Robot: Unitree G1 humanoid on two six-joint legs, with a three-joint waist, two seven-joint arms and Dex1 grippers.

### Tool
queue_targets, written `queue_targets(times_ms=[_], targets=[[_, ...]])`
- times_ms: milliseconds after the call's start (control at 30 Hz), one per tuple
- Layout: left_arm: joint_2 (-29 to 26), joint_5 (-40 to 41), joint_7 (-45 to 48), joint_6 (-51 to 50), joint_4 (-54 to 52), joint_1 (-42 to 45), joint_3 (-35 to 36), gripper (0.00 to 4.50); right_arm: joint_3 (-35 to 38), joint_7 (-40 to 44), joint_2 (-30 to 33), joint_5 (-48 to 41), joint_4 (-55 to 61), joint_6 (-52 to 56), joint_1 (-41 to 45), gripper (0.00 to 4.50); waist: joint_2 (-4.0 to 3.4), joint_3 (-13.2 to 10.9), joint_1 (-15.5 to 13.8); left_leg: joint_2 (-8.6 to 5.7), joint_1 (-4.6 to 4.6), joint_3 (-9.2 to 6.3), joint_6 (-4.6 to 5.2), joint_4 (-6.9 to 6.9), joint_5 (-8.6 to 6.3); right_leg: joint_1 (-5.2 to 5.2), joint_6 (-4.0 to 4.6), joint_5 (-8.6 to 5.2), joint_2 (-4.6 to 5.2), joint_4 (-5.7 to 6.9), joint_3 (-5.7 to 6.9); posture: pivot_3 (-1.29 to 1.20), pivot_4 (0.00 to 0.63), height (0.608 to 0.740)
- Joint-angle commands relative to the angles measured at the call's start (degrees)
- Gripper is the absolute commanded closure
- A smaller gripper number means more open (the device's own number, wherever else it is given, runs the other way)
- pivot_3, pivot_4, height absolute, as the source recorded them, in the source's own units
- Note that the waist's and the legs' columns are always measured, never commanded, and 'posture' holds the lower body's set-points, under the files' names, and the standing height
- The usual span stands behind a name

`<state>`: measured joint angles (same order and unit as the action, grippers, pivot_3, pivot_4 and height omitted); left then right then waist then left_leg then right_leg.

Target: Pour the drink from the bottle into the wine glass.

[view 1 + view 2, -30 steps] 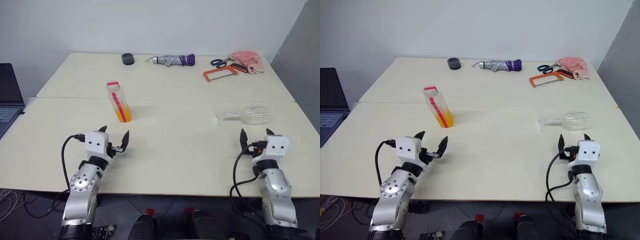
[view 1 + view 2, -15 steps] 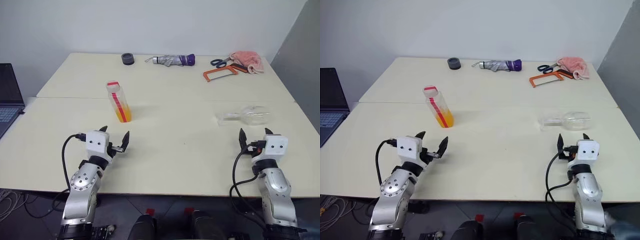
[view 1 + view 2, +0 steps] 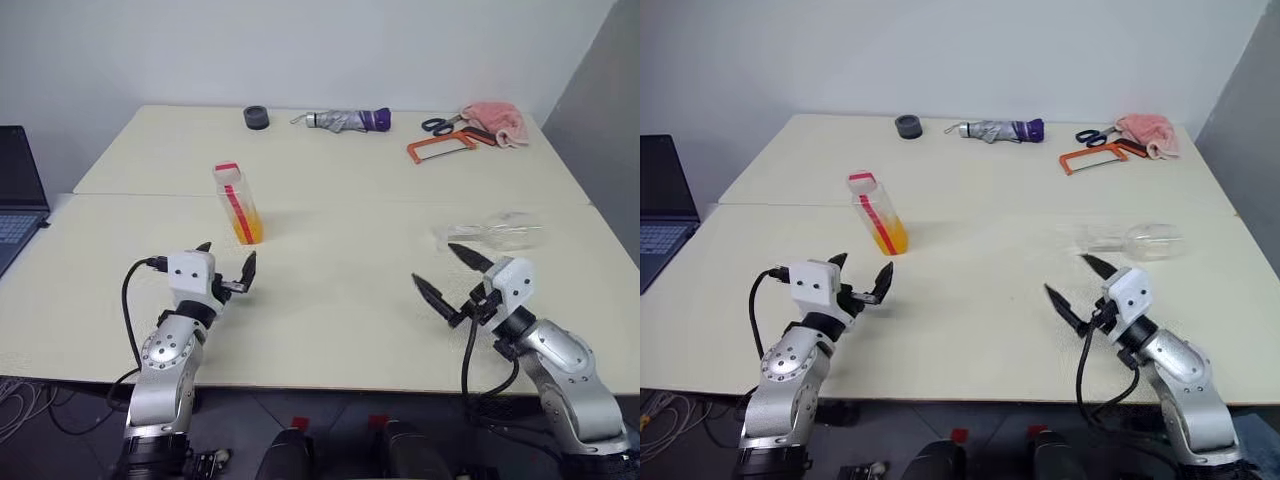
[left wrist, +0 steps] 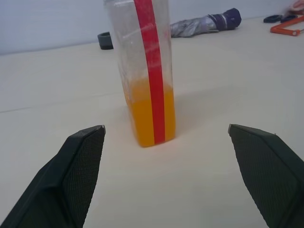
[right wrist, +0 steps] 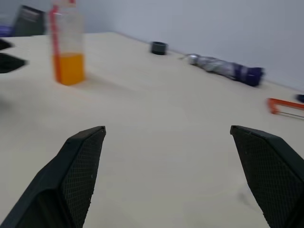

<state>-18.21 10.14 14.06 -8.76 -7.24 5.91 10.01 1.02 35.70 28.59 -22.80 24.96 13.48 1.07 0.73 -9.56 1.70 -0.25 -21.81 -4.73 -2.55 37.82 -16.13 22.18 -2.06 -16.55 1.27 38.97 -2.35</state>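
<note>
- We see the bottle [image 3: 238,206] standing upright on the cream table [image 3: 340,270], left of the middle, its red cap on top and a red strip running down its side.
- The drink [image 4: 148,115] fills only the lower part of the bottle, a translucent orange.
- The wine glass [image 3: 497,232] lies on its side toward the right of the table, well apart from the bottle; its bowl points toward the right edge.
- Our left gripper [image 3: 225,268] hovers just in front of the bottle with its two black fingers spread wide and nothing between them; in the left wrist view the bottle stands midway between the fingers, beyond their tips and not touched.
- Our right gripper [image 3: 448,276] is near the front edge, on our side of the glass and apart from it, turned toward the left so its fingers point across the table; they stand wide apart and hold nothing.
- Along the far edge lie a dark tape roll [image 3: 256,118], a folded umbrella [image 3: 346,120], scissors [image 3: 436,125], an orange hacksaw [image 3: 441,147] and a pink cloth [image 3: 493,120].
- A laptop [image 3: 17,192] sits off the table's left side.
</note>
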Motion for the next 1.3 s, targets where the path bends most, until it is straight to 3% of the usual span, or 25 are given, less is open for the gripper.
queue_targets(times_ms=[33, 433, 1300], targets=[[0.61, -1.32, -1.87, -1.26, -1.75, 3.83, -1.00, 0.05, -1.55, 4.81, 3.46, -6.31, 5.56, 7.54, 5.16, 0.00, 0.03, -0.01, -0.05, -0.03, -0.01, -0.01, 0.00, 0.00, 0.00, 0.00, -0.01, 0.01, 0.00, 0.00, 0.01, 0.00, 0.150, 0.740], [2.57, -3.82, -9.07, -6.04, 2.88, 13.48, -0.37, 0.05, -1.54, 6.68, 4.60, -10.61, 5.04, 13.92, 12.02, 0.00, 0.17, -0.07, -0.11, -0.09, -0.09, -0.07, 0.00, -0.01, 0.00, 0.02, 0.00, 0.01, 0.01, -0.05, 0.08, 0.00, 0.150, 0.740], [5.12, -9.19, -15.44, -3.16, 19.32, 28.97, -2.40, 0.05, -4.59, 14.41, 4.40, -13.78, 1.01, 19.45, 23.03, 0.00, 0.41, -0.21, -0.19, -0.10, -0.14, -0.08, -0.01, 0.02, 0.01, 0.07, 0.00, 0.02, 0.06, -0.04, 0.09, 0.00, 0.150, 0.740]])
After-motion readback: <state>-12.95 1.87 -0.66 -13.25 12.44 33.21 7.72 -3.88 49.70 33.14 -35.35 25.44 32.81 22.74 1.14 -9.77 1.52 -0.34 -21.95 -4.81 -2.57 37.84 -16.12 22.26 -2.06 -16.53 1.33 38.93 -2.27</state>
